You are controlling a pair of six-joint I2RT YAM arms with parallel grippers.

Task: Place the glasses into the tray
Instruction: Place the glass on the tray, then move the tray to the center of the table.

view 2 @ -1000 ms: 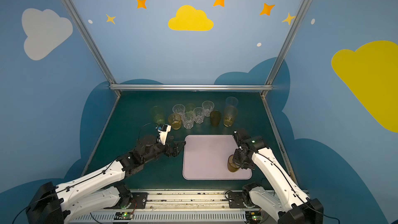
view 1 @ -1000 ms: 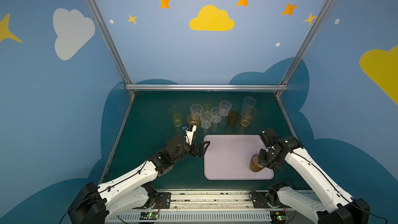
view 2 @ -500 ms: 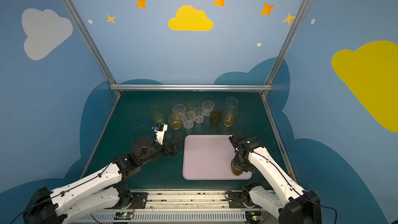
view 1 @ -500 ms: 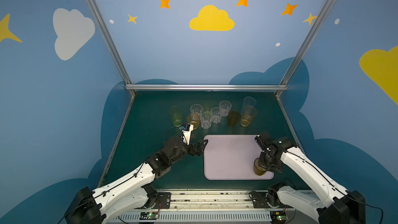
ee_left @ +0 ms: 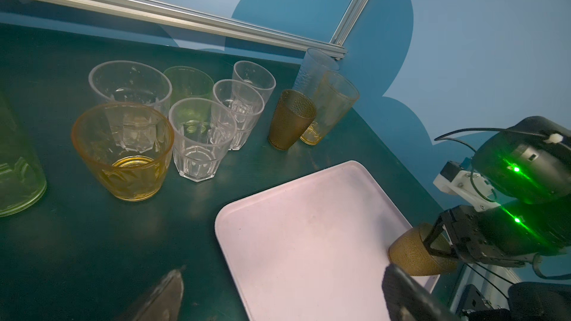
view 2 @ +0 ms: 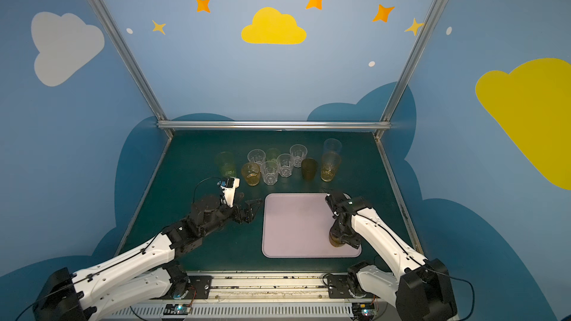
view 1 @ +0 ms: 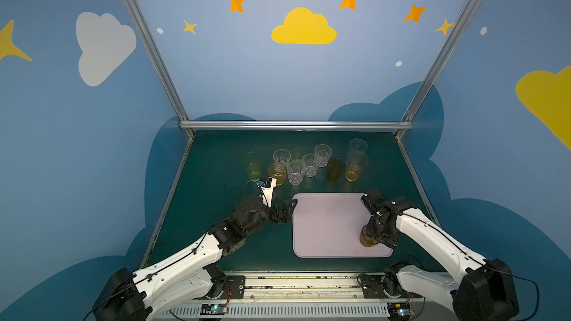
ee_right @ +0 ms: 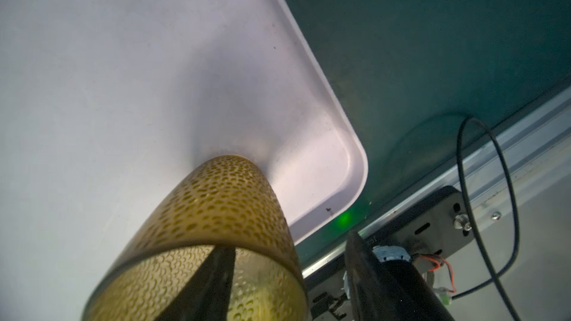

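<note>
- The right end effector [view 1: 374, 237] has moved the dimpled brown tumbler [view 1: 366, 241] to the 5 o'clock corner of the tray [view 1: 324, 226], and its jaws now stand apart astride the rim.
- The left end effector [view 1: 286, 210] is wide, at the tray's 10 o'clock.

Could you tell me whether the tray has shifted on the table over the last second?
No. The tray lies where it did: its near edge keeps the same gap from the front rail in both top views.
</note>
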